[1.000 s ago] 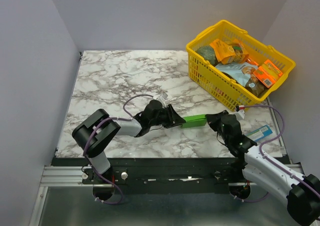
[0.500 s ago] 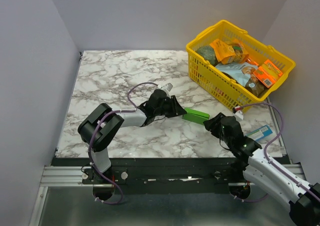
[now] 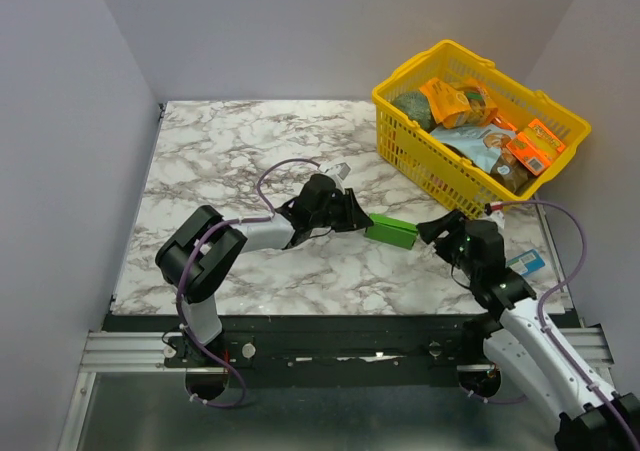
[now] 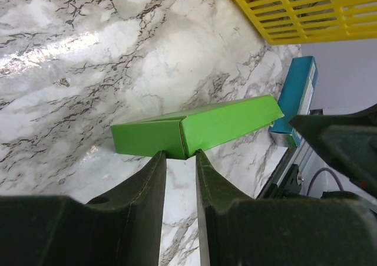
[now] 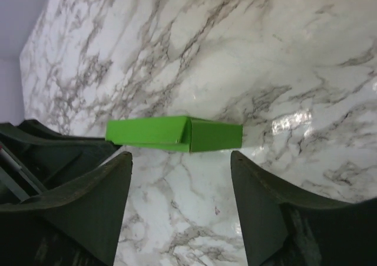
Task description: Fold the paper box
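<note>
Paper box (image 3: 391, 231) is folded up into a flat green closed shape, sitting front-centre on the marble table (image 3: 230, 151), between the two tools. It lies long side across, slightly angled. I can't tell if it rests fully on the table or is just off it. Left tool (image 3: 358, 220) comes in from the left with its arm low over the table. Its fingers (image 4: 154, 171) are nearly together and nip the box's near-left end. In the left wrist view the box (image 4: 200, 130) has its creased corner right between the tips of the left tool (image 4: 179, 154), and only a thin strip of table shows in the gap below. Right tool (image 3: 438, 229) is just right of the box, not touching it, fingers spread wide. In the right wrist view the box (image 5: 177, 133) lies across the frame beyond the tips of the right tool (image 5: 181, 158), with nothing between the two fingers (image 5: 259, 207) but bare marble. The left tool's dark body shows at the box's left end in that view. Yellow basket (image 3: 400, 141) stands at the back right of the table, well apart from the box, full of orange and blue packs. Blue-and-white pack (image 3: 525, 262) lies at the table's right edge, near the right arm, and is also seen past the box in the left wrist view (image 4: 297, 101).
</note>
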